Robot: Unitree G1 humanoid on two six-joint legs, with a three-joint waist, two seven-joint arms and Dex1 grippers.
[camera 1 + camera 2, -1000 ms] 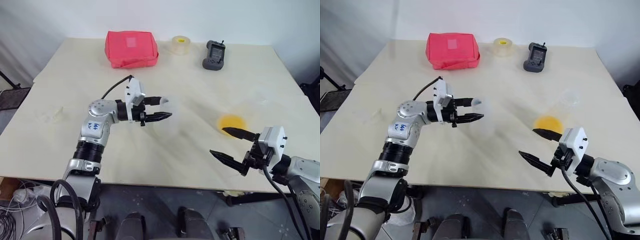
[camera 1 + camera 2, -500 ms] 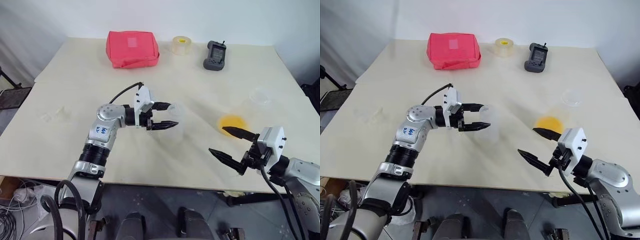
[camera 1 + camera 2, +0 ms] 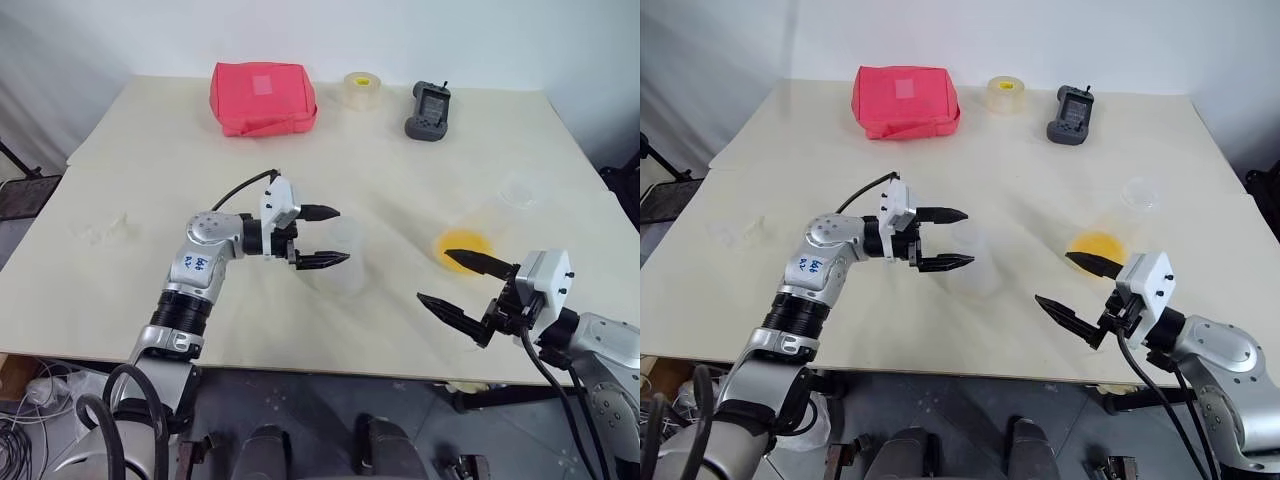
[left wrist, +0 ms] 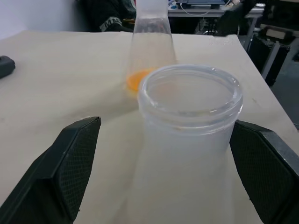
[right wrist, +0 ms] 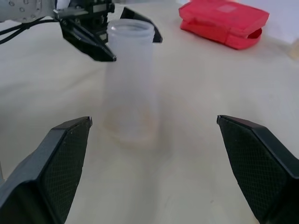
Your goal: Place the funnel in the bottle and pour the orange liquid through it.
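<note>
**Bottle:** the bottle stands upright on the table, near mid-table and well apart from the red pouch at the far edge.

**Left pincer**: level, fingers spread wide on either side of the bottle's neck. A gap shows on one side, so nothing is gripped.

**Right pincer**: spread wide and empty, just beside the clear tapering vessel that holds the orange liquid.

**Funnel:** not identified with certainty. A faint clear item lies at the left of the table, too indistinct to name.

**Judgement:** the bottle looks set down and free, and the funnel has yet to be seated.

**Recommended handling:**
- Draw the left pincer straight back along its own line — a sideways swing risks clipping the neck of a light, empty bottle.
- Keep the right pincer off the orange vessel until the funnel sits square in the mouth.
</note>
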